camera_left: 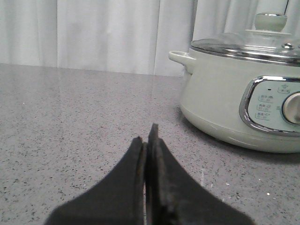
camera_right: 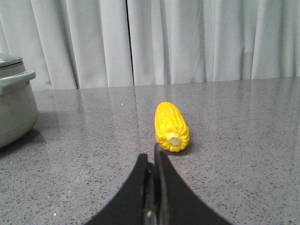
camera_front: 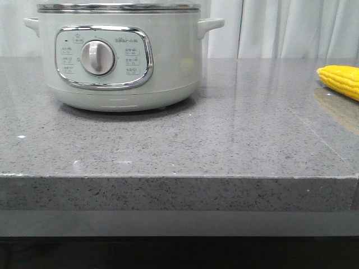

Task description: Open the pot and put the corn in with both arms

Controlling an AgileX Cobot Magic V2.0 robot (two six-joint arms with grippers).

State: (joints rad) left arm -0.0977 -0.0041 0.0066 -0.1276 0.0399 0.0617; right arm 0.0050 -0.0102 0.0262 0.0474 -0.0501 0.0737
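We see the pot standing on the grey speckled counter, toward the left and back of the front view, with its control panel and round dial facing us and a small handle sticking out on each side. In the left wrist view its glass lid sits on the metal rim, the pale knob upright on top, so the pot is closed. The corn lies flat on the counter at the far right edge of the front view, well apart from the pot and partly cut off by the frame. In the right wrist view we look at it end on, its cut stub pointing back at us. Our left claw is closed with its two dark fingers pressed together and nothing between them; it sits low over the counter, apart from the pot. Our right claw is likewise pinched closed and empty, its tips well short of the corn's near end. White curtains hang behind the counter.
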